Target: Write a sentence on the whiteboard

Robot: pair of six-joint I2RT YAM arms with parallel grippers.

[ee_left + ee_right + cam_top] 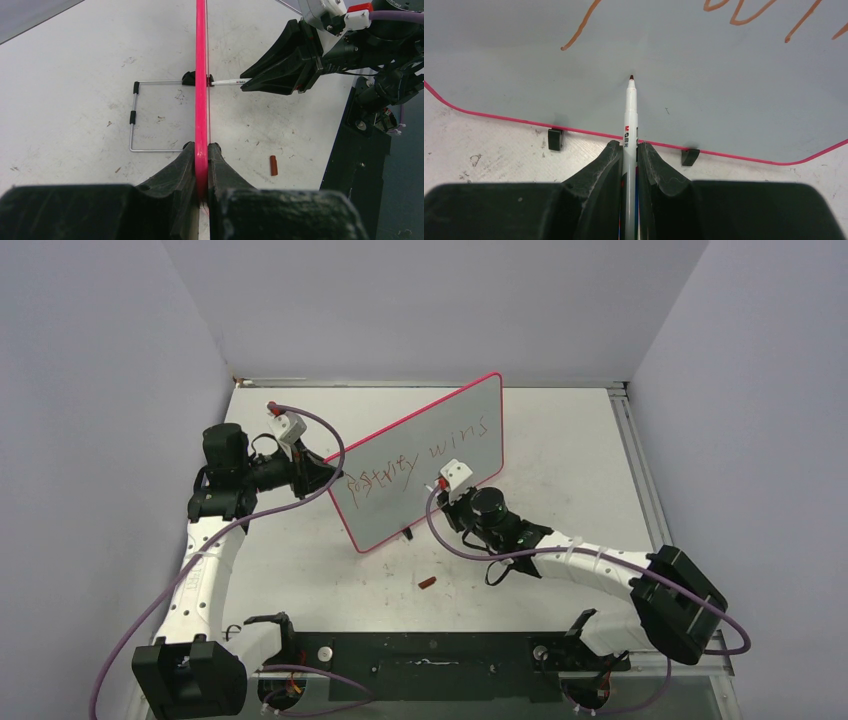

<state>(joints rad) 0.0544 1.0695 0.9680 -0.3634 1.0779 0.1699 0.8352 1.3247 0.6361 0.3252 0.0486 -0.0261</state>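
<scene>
The whiteboard [400, 515] stands tilted on the table, with a red-pink rim and a pale face. The sentence [415, 465] reads roughly "positivity wins" in thin dark-red scrawl in one line; its strokes also show in the right wrist view [744, 12]. My left gripper [322, 478] is shut on the board's left edge, the rim [201, 75] between the jaws [201, 150]. My right gripper [452, 502] is shut on a white marker [630, 115]. The marker's dark-red tip [631, 78] is at the board's face below the writing. The marker also shows in the left wrist view [227, 82].
A small dark-red marker cap [428, 583] lies on the table in front of the board; it also shows in the left wrist view [273, 165]. A wire stand [132, 117] props the board from behind. Black feet [555, 139] sit under the rim. The black base rail [430, 660] runs along the near edge.
</scene>
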